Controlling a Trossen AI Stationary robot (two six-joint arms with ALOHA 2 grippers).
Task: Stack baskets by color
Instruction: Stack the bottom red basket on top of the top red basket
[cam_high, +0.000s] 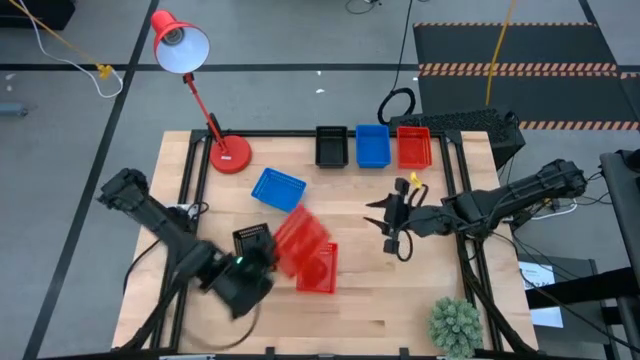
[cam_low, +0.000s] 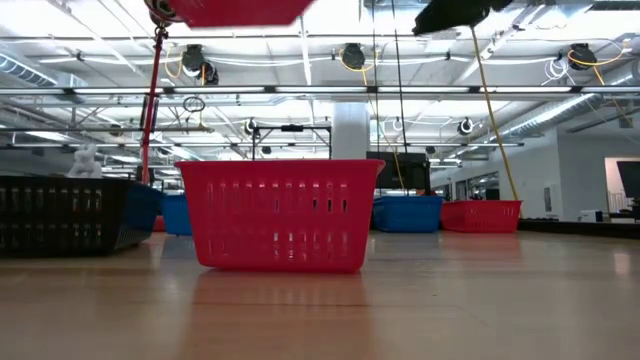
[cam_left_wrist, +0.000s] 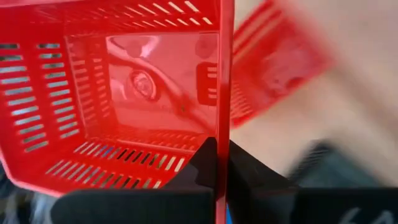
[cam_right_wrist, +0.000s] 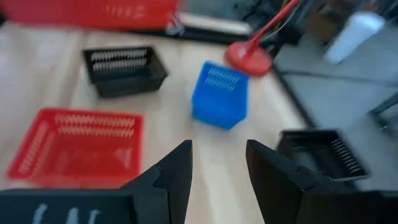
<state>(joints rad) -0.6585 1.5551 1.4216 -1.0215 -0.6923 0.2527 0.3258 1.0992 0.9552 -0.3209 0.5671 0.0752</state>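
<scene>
My left gripper (cam_left_wrist: 222, 163) is shut on a red basket (cam_high: 298, 238), which it carries above the table's near middle; the same basket shows at the top of the low view (cam_low: 232, 10). A second red basket (cam_high: 320, 270) rests on its bottom on the wood just below it. A black basket (cam_high: 252, 240) sits beside my left gripper, and a blue basket (cam_high: 278, 188) lies askew farther back. At the far edge a black basket (cam_high: 331, 146), a blue one (cam_high: 372, 146) and a red one (cam_high: 413, 148) stand in a row. My right gripper (cam_right_wrist: 217, 165) hovers open right of centre. My left gripper pinches one side wall (cam_left_wrist: 222, 134) of the red basket at its rim, with one finger inside the basket and one outside. The fingers slant downward from the table's near left. The basket is lifted clear of the table and tilted, its open side facing my wrist.
A red desk lamp stands on its round base (cam_high: 230, 155) at the far left of the table. A small green plant (cam_high: 455, 325) sits at the near right corner. Bare wood lies between the back row and the grippers.
</scene>
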